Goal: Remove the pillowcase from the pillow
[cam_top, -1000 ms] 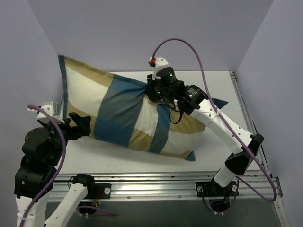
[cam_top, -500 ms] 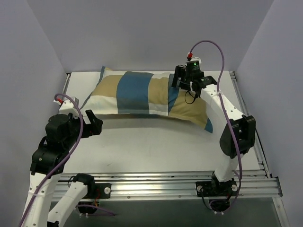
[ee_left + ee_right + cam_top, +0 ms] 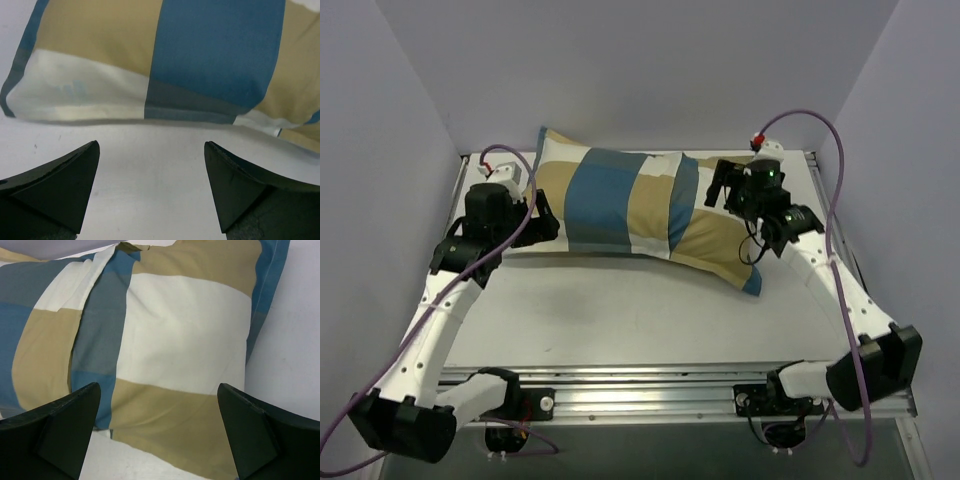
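Note:
The pillowcase (image 3: 620,205), a patchwork of blue, tan and white, lies lengthwise across the back of the table, still filled out. The pillow is hidden inside it. My left gripper (image 3: 544,216) is open at the case's left end, well above the table. In the left wrist view the case (image 3: 200,55) lies just beyond the open left gripper (image 3: 151,145), with bare table between the fingers. My right gripper (image 3: 718,186) hangs open above the case's right end. The right wrist view shows the open right gripper (image 3: 159,386) over the tan and white patches of the pillowcase (image 3: 175,340), touching nothing.
The white table (image 3: 640,310) runs bare from the pillow to the metal rail (image 3: 660,385) at the near edge. Grey walls close in at the back and on both sides. Purple cables (image 3: 835,180) loop off both wrists.
The right gripper opened and let go of the pillowcase, and the covered pillow dropped flat at the back of the table. The right gripper drew back to the right; the left arm reached to the case's left end.

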`<state>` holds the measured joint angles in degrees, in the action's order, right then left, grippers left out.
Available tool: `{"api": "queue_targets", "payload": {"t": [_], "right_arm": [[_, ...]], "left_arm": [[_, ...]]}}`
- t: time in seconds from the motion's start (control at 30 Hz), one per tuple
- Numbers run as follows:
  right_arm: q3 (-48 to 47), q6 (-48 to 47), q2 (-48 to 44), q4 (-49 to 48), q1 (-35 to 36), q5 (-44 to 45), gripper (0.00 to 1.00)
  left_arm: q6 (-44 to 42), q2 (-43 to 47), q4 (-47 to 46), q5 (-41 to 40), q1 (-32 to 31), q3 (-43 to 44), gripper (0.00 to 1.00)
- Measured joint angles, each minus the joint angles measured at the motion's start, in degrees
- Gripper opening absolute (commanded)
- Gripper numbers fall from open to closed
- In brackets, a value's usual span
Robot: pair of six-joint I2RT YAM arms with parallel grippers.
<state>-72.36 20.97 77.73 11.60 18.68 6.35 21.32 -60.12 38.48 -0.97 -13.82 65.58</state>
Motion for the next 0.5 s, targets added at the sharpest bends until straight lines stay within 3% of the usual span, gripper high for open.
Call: {"api": "queue_targets", "payload": {"t": [0.23, 0.5], "right_arm": [[12.0, 4.6, -13.2, -3.0, 0.2, -2.4, 0.97], [22.6, 7.6, -16.3, -5.3, 1.0, -5.2, 0.97]], "left_arm": [[0.2, -23.1, -10.6, -0.8, 0.3, 15.5, 0.94], [1.2, -46.2, -22.6, -5.4, 1.1, 28.2, 0.94]]}}
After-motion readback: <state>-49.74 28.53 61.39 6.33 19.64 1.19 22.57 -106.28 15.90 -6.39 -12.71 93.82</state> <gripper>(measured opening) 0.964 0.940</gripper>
